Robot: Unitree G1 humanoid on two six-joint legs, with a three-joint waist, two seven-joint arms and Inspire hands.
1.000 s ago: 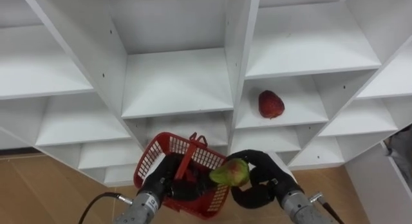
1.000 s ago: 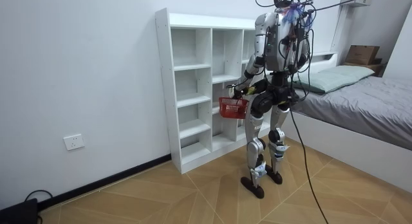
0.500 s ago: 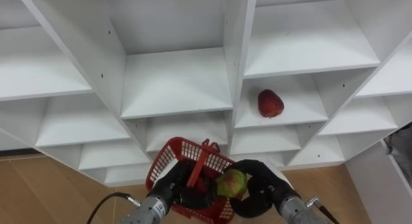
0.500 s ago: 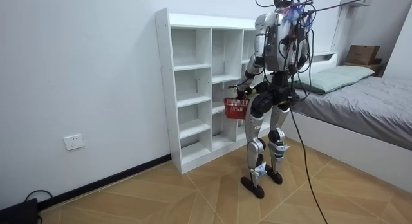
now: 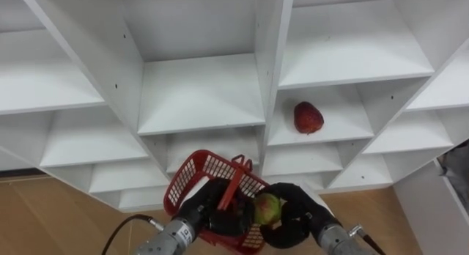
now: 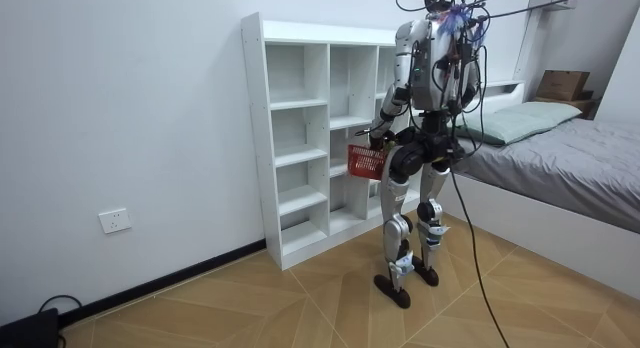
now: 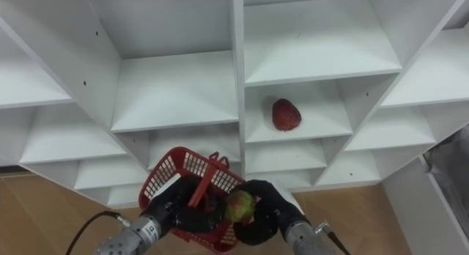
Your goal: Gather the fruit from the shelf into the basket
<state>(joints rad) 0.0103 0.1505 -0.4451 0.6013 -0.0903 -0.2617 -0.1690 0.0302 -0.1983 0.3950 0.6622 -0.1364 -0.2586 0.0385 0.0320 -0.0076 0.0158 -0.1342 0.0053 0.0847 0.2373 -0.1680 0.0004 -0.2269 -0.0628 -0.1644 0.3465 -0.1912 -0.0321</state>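
Note:
I stand facing the white closet [image 5: 198, 94]. My left hand [image 5: 201, 211] is shut on the handle of a red plastic basket [image 5: 205, 171], held low in front of me; in the room view the basket [image 6: 366, 160] hangs by the shelves. My right hand [image 5: 293, 215] is curled round a green-red fruit [image 5: 267, 207] at the basket's right rim. A red fruit [image 5: 308, 117] lies on a shelf in the closet's right column, above and to the right of both hands. What the basket holds is hidden by my hands.
The closet's other compartments stand bare, with a vertical divider [image 5: 272, 57] between the middle and right columns. Wooden floor [image 5: 44, 218] shows below. In the room view a bed [image 6: 570, 158] stands behind me on that view's right.
The basket has shifted right and tilted toward the fruit. My right hand has barely moved, holding the green-red fruit against the basket's rim.

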